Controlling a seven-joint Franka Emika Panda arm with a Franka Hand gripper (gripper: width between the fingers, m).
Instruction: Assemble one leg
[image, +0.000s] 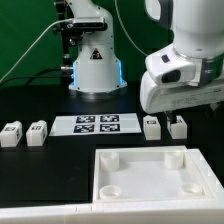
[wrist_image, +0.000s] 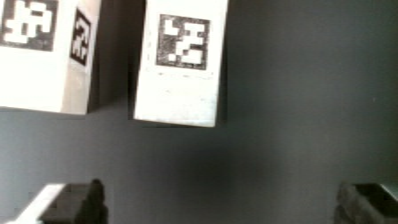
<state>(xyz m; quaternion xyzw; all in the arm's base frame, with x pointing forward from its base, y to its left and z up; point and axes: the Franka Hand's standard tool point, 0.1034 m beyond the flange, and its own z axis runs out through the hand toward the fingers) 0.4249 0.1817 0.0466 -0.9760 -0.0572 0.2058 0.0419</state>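
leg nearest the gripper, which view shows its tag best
The wrist view: the leg looms large and its tag is sharp, ahead of the open gripper. The exterior view shows that leg small beneath the gripper, its tag only a dark speck.

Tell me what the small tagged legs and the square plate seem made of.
Legs: probably white plastic, matte, smooth flat faces; the tags look like printed paper stickers. Square plate: likely the same matte white plastic, with moulded-looking corner sockets.
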